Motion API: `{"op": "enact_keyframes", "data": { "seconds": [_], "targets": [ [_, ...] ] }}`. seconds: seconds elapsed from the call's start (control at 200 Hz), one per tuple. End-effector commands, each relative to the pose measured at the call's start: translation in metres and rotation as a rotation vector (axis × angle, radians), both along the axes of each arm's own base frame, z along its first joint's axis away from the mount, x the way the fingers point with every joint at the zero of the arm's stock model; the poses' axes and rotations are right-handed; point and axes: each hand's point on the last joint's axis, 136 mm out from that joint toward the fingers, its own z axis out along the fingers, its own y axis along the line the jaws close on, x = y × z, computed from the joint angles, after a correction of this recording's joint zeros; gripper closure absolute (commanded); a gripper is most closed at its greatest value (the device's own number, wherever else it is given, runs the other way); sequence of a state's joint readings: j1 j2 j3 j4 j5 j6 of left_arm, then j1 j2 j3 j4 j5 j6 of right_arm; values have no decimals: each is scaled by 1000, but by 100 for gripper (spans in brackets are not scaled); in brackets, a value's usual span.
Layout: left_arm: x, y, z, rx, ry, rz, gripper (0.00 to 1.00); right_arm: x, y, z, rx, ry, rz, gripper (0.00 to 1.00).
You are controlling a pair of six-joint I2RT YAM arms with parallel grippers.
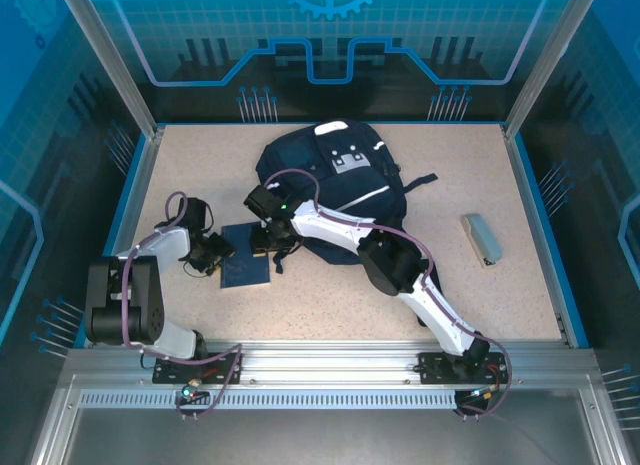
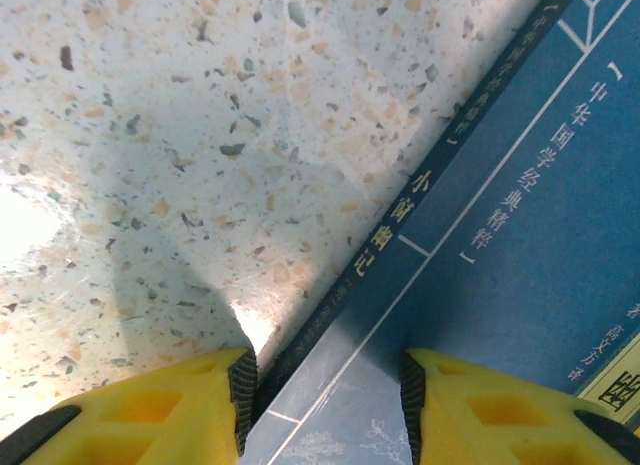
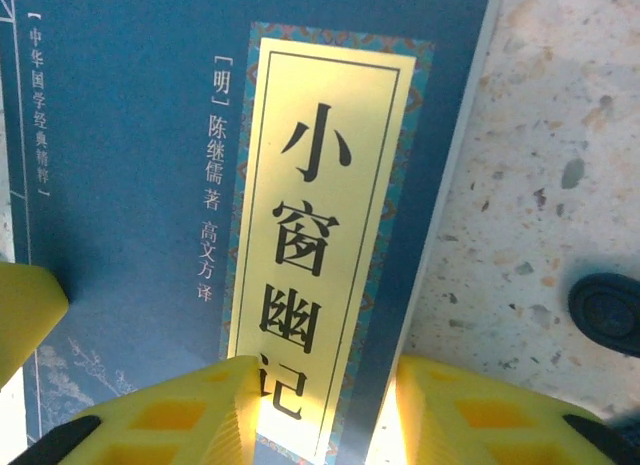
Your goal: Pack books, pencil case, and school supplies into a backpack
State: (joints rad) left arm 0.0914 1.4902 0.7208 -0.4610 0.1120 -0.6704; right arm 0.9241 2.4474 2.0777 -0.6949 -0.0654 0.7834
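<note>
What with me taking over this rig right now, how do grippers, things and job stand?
Left gripper: open, straddling the spine edge of the thin navy-blue book.
Right gripper: open, straddling its opposite edge.
Book lies flat on the speckled table, in front of the large navy-blue fabric backpack; grey oblong case far right.
Done: no packing visible.
Left: book and case into backpack.

Navy book (image 3: 130, 185), yellow label (image 3: 322, 235) reading 小窗幽记, author line 陈继儒 著
</note>
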Motion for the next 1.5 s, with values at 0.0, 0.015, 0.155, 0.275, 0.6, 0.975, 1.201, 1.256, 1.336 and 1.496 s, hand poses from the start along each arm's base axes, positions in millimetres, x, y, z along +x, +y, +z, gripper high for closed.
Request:
{"op": "enact_keyframes", "data": {
  "seconds": [0.0, 0.015, 0.155, 0.275, 0.6, 0.975, 1.201, 1.256, 1.336, 1.496],
  "targets": [
    [-14, -13, -14, -65, 43, -28, 55, -14, 17, 6, 68, 64, 64, 62],
    [-14, -13, -14, -66, 42, -29, 55, -15, 19, 10, 79, 64, 68, 63],
    [-13, -14, -14, -66, 36, -41, 55, -18, 26, 36, 132, 50, 80, 66],
    [-12, -15, -14, -71, 33, -44, 55, -17, 24, 49, 154, 35, 59, 69],
    [-12, -14, -10, -61, 18, -41, 55, -10, 4, 48, 90, 2, -20, 90],
    [8, -28, 45, -130, -176, -91, 12, -1, -12, 90, 199, -83, 36, 100],
    [15, -47, 62, -230, -304, -152, 1, 3, -38, 104, 296, -43, 65, 100],
    [16, -53, 63, -264, -317, -163, 1, 4, -43, 107, 315, -32, 70, 100],
    [17, -61, 64, -319, -340, -180, 1, 7, -52, 110, 322, -36, 65, 100],
    [21, -76, 71, -417, -409, -209, 1, 16, -66, 112, 345, -28, 38, 100]
  ]
}}
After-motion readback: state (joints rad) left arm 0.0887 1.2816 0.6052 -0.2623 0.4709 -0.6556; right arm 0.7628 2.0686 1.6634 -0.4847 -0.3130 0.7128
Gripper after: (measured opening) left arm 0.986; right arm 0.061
